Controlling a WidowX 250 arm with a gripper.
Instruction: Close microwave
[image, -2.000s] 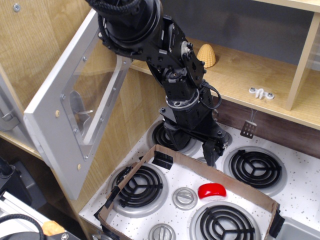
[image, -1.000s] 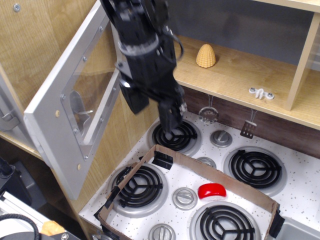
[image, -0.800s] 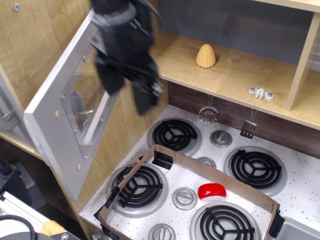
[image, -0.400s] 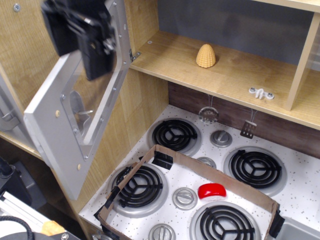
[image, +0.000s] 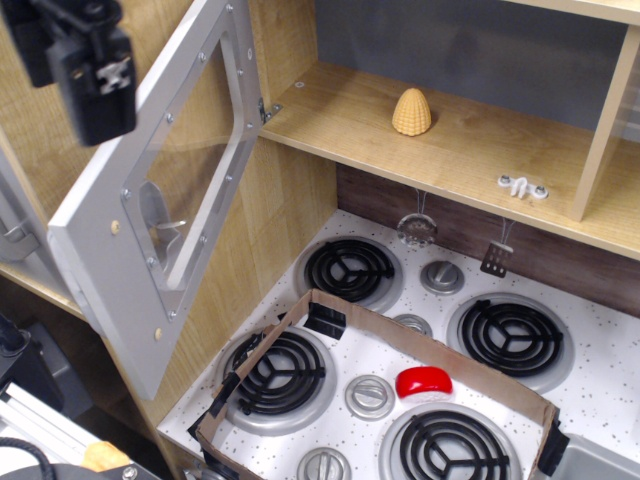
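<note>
Claw (image: 95, 85) – top left, grip state unclear | microwave (image: 160, 200) door – swung open

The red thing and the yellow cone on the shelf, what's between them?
Between the red thing and cone: cardboard wall, grey knobs, a hanging strainer.

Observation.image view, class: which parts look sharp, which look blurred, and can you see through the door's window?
In the observation.image view, the stove burners and the yellow corn toy are crisp under even light; the gripper at top left is slightly soft and cropped, jaws unreadable; the microwave door's clear window shows the wood behind, with faint glare.
</note>
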